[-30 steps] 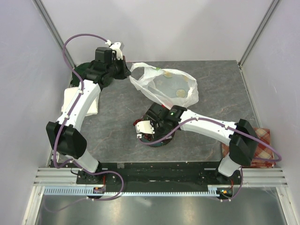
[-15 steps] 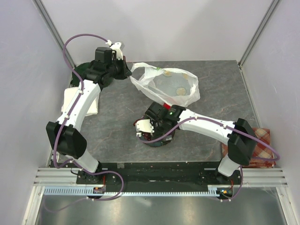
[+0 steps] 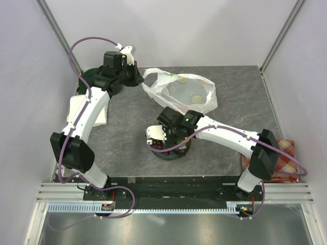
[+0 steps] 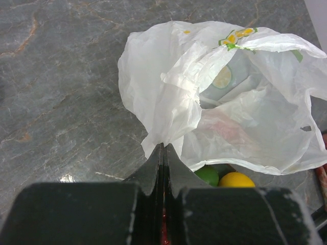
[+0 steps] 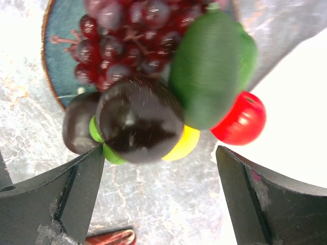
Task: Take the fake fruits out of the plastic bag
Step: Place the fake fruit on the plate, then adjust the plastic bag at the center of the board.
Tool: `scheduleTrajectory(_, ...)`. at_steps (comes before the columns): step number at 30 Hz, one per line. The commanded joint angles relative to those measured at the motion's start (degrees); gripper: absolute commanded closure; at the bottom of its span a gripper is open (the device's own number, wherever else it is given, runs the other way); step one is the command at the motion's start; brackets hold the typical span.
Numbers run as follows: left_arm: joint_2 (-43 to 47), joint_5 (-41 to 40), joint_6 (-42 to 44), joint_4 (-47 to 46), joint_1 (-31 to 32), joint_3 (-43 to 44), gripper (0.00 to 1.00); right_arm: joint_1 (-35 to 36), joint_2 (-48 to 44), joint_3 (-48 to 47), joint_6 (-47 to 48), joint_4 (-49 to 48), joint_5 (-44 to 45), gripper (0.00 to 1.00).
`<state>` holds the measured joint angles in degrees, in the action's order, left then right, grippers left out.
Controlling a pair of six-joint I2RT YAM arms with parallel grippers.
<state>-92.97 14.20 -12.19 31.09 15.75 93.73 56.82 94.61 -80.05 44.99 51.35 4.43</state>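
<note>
— What lies around the work, and what gets in the way?

— A red checked cloth [image 3: 285, 162] sits at the lower right of the overhead view, partly under the right arm [image 3: 230, 135]. A dark green round thing [image 3: 91, 76] at the upper left is half hidden by the left arm [image 3: 89, 115]. From above, the right arm also covers most of the plate [image 3: 173, 154].

— And the surface, the room?

— A grey stone-patterned table [image 3: 127, 127], plain white walls [image 3: 179, 30], and metal posts [image 3: 278, 35] in the far corners.

— The hands?

— The left gripper [image 4: 163, 148] is pressed tight on a fold at the edge of the plastic bag [image 4: 230, 102]. The bag lies crumpled at the upper centre of the table and is printed with citrus slices. In the left wrist view a round green fruit [image 4: 207, 175] and a yellow fruit [image 4: 236, 179] peep out under its lower edge; whether they are inside it I cannot tell. The right gripper [image 5: 161, 155] is spread wide over the plate and grips nothing. Between its fingers [image 5: 76, 194] shows a dark purple-brown fruit [image 5: 138, 120], heaped with the grape bunch [image 5: 122, 35] and the green oval piece [image 5: 209, 71]. The red apple [image 5: 240, 120] lies at the right of that view, beside something white; on the plate or off it, I cannot tell.
</note>
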Motion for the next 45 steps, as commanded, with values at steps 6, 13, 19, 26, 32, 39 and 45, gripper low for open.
scheduleTrajectory(6,-0.90,6.11,-1.44,-3.05,-0.37,4.70,0.96,-1.61,-6.98,-4.32,-2.88,1.21,3.75,0.02)
scheduleTrajectory(13,-3.18,7.51,-1.97,-2.88,-0.37,7.77,0.96,-11.17,-3.21,-7.13,-10.53,-1.33,-2.30,0.02)
scheduleTrajectory(19,-7.31,18.83,-6.96,-2.53,-0.46,13.83,0.78,-22.52,4.88,-14.42,-20.20,-4.32,-10.48,0.11)
scheduleTrajectory(26,-12.84,17.44,-12.51,-3.23,-0.98,19.37,0.98,-25.09,10.25,-21.72,-21.61,-4.60,-18.83,0.24)
scheduleTrajectory(32,-17.59,15.78,-14.70,-5.86,-2.39,26.14,0.98,-22.28,5.86,-22.70,-19.69,-4.77,-24.90,0.18)
scheduleTrajectory(39,-22.52,13.58,-14.54,-10.26,-3.00,35.46,0.98,-19.29,5.84,-14.70,-18.00,-7.40,-24.13,0.18)
scheduleTrajectory(45,-21.73,12.52,-13.48,-10.96,-3.09,34.60,0.96,-21.83,15.07,-16.44,-24.77,-12.58,-18.59,0.25)
